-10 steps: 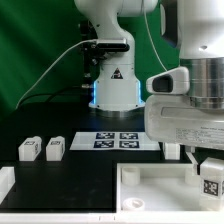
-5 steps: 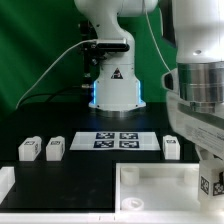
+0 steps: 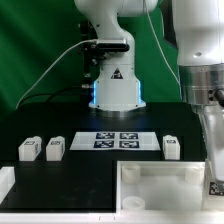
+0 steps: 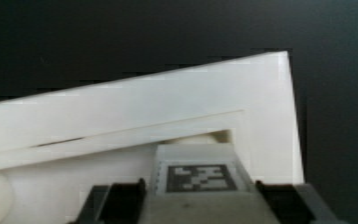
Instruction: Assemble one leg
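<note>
You have the black tabletop in front of you, and the biggest part on it is the white panel, lying flat near the exterior view's lower right with its raised rim and a corner hole showing. Behind it the marker board lies flat. Three spare legs lie loose: two side by side toward the exterior view's left, and one just beyond the panel's far edge.

The arm hangs down at the exterior view's right edge, its wrist pointing straight at the panel's right side. In the wrist view you see the tool pinching the leg between its two dark fingers, tag facing the camera, the leg held at the panel's corner region. In the exterior view only a sliver of the leg's tag shows at the frame's edge.

As for progress, you can judge the pick-up done and the carry at least nearly done. Whether the leg touches the panel or is seated in the corner hole cannot be told. What remains is whatever is left of setting it in and fastening it.
</note>
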Robot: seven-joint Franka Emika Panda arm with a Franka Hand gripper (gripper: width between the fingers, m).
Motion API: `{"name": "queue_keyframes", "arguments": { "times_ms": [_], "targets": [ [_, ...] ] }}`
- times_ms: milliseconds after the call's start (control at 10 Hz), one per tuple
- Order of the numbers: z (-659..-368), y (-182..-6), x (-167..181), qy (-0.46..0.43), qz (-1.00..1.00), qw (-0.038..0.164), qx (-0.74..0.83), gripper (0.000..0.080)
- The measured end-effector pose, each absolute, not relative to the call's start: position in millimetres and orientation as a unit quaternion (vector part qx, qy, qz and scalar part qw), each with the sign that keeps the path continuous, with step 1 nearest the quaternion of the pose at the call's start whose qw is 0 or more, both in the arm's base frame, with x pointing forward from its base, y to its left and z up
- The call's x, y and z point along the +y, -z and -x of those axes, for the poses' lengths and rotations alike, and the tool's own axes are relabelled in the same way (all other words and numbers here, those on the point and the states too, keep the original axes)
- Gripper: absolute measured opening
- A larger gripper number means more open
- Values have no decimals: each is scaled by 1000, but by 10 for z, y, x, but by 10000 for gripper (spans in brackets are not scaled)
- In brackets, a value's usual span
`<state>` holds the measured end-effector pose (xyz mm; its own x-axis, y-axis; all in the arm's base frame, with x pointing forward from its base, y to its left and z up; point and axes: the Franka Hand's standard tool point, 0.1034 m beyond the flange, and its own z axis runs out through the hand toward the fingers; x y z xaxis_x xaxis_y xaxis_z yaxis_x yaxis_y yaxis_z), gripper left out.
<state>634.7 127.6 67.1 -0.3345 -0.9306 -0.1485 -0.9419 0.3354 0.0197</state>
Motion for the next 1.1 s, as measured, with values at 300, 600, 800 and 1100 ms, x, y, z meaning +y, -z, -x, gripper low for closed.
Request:
{"name": "queue_keyframes", "arguments": {
  "times_ms": [300, 600, 800, 1100],
  "targets": [
    [-6359, -683, 1275, -41, 564, 57, 823, 297],
    [-6356, -679, 1282, -41, 568, 57, 820, 573],
    [-6356, -679, 1284, -41, 569, 57, 819, 636],
    [-6281, -842, 1359, -42, 575, 67, 814, 648]
  ]
}}
